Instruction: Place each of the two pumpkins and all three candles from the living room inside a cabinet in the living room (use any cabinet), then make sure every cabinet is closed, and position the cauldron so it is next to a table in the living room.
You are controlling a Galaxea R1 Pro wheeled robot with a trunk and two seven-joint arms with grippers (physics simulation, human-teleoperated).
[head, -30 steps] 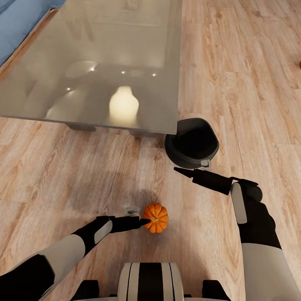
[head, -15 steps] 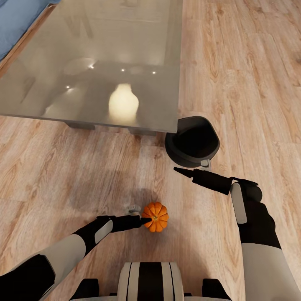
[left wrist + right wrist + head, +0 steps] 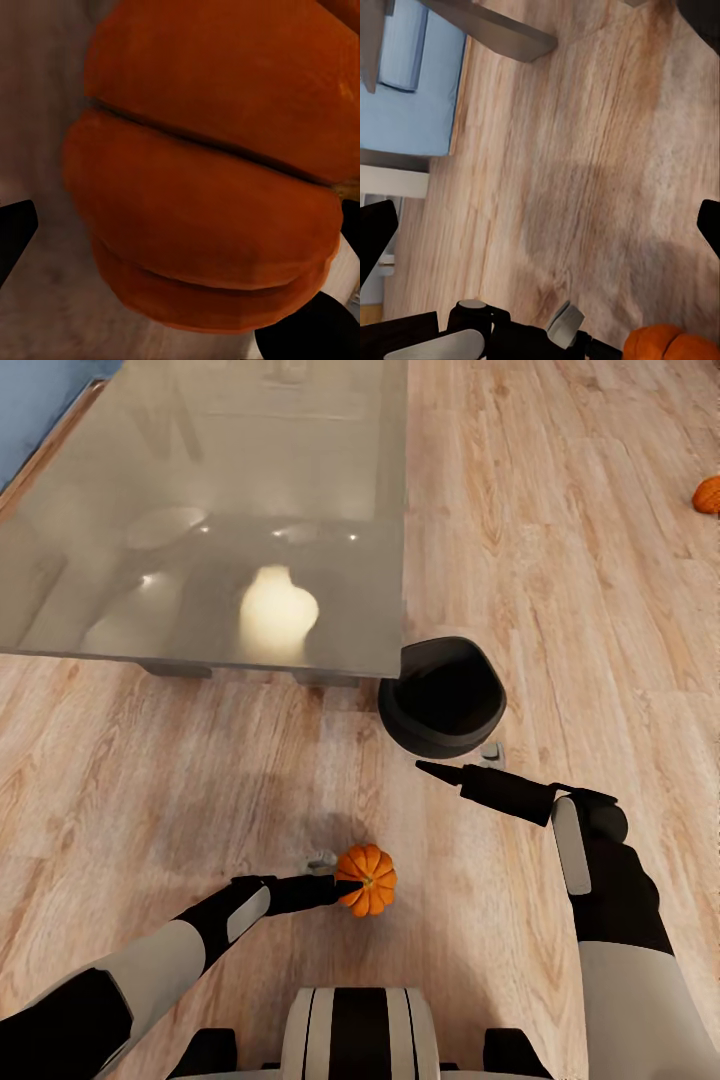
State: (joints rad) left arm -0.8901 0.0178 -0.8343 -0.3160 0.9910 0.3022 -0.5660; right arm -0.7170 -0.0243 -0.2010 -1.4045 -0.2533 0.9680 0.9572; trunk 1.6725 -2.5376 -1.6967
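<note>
An orange ribbed pumpkin (image 3: 368,879) hangs just above the wood floor with my left gripper (image 3: 347,887) shut on it. In the left wrist view the pumpkin (image 3: 210,187) bulges between the two dark fingertips (image 3: 15,234). The black cauldron (image 3: 443,698) stands on the floor at the glass table's (image 3: 200,480) near right corner. My right gripper (image 3: 424,766) hovers open just in front of the cauldron, holding nothing. A second pumpkin (image 3: 708,494) lies far off at the right edge. Small grey stubs, parts of my grippers, show beside the held pumpkin (image 3: 320,857) and by the cauldron (image 3: 491,753).
Wood flooring stretches to the right of the table. A blue surface (image 3: 40,400) lies beyond the table's far left side. In the right wrist view a grey table leg (image 3: 502,34) crosses the floor, with my left arm (image 3: 472,341) and the held pumpkin (image 3: 671,345) beyond.
The whole view has shifted left, so the camera has turned right, bringing the second pumpkin into sight. Both arms keep their pose, and the left still holds its pumpkin.
</note>
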